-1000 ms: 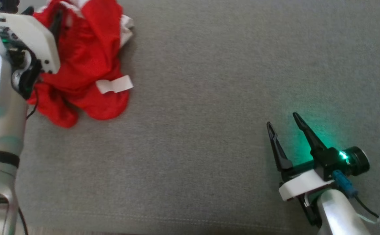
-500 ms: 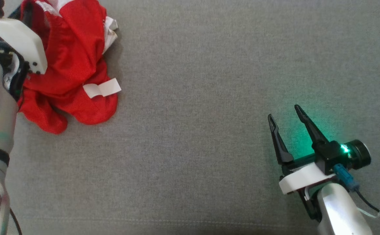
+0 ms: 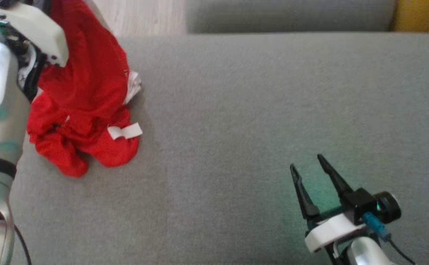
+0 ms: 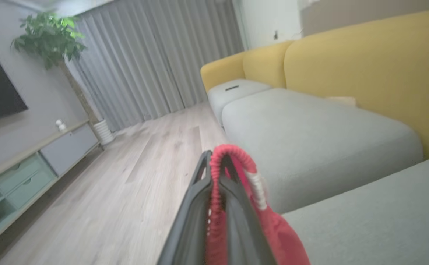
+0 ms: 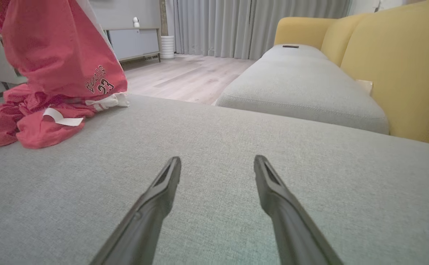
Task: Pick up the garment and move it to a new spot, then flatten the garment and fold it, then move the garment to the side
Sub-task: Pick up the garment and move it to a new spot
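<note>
The garment (image 3: 85, 103) is a red mesh jersey with white trim and a white tag, hanging at the upper left of the head view with its lower part bunched on the grey cushion (image 3: 236, 110). My left gripper (image 4: 216, 165) is shut on a red fold of the garment (image 4: 232, 191), lifting it. In the right wrist view the garment (image 5: 59, 62) hangs at the far left, showing the number 23. My right gripper (image 3: 308, 165) hovers open over the cushion at the lower right, far from the cloth, its gripper (image 5: 218, 163) holding nothing.
A second grey seat (image 5: 302, 84) and yellow backrests (image 5: 402, 62) lie beyond the cushion. Wooden floor (image 4: 126, 176), a low cabinet (image 4: 34, 165), curtains and a potted plant (image 4: 48, 40) stand further off.
The left arm has lifted the garment higher, so it hangs stretched with only its lower part on the cushion. The head camera tilted up, bringing the cushion's far edge and floor into view.
</note>
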Tool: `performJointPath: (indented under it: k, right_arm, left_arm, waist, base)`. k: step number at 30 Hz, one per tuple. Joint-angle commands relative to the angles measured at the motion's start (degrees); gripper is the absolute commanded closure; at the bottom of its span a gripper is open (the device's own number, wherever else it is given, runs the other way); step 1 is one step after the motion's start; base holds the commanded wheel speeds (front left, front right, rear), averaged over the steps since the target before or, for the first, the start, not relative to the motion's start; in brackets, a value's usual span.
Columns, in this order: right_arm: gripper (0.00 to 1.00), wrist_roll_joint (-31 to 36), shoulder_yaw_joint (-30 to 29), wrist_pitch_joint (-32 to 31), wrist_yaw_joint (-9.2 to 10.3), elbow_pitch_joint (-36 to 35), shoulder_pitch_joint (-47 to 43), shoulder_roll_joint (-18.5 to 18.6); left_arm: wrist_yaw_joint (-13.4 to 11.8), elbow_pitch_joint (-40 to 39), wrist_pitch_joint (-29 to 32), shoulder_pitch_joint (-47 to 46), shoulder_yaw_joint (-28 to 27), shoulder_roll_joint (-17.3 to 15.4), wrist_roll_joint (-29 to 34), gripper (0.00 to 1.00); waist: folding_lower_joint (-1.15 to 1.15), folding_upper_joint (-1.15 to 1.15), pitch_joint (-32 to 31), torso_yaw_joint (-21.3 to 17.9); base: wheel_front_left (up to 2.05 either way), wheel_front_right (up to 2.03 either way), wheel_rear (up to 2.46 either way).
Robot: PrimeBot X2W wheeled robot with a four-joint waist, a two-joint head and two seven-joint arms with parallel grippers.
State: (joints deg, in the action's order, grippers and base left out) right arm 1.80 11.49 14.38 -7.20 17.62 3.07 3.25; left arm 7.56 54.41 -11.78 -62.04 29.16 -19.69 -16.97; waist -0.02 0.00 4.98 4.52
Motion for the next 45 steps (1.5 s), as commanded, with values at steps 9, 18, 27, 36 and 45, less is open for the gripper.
performJointPath:
  k: [9, 18, 27, 36, 45]
  right_arm:
    - [0.00, -2.83, 4.17, 0.62, -0.29, -2.65, -0.05, -0.35]
    - [0.00, -2.92, 5.90, 0.62, -0.29, -2.71, 0.09, -0.36]
    - [0.00, -4.05, 5.75, 0.62, -0.29, -4.24, 1.17, -0.36]
    - [0.00, -5.60, 5.81, 0.62, -0.29, -5.23, 2.61, -0.37]
    - [0.00, -5.39, 5.36, 0.62, -0.29, -4.31, 0.29, -0.37]
  left_arm:
    - [-0.09, -13.09, 0.28, -5.29, 4.25, -3.04, -5.33, 1.00]
    - [-0.81, -18.67, -0.03, -6.57, 4.40, -0.89, -7.17, 1.00]
    - [-0.47, -21.11, 0.85, -3.36, 7.59, 4.14, -10.28, 1.00]
    - [-0.21, -18.35, -0.62, 12.60, 13.89, 6.97, -13.40, 1.00]
    - [-5.20, -20.83, -3.17, 28.60, 11.00, 8.33, -13.02, 0.00]
  waist:
    - [0.02, 0.00, -6.45, -11.67]
    - [0.02, 0.00, -6.30, -19.52]
    - [0.02, 0.00, -2.92, -22.08]
    - [0.02, 0.00, 0.89, -20.78]
    - [0.02, 0.00, -3.32, -15.89]
  base:
    - [0.00, 0.00, 0.00]
    - [0.00, 0.00, 0.00]
    - [0.00, 0.00, 0.00]
    - [0.00, 0.00, 0.00]
    - [0.00, 0.00, 0.00]
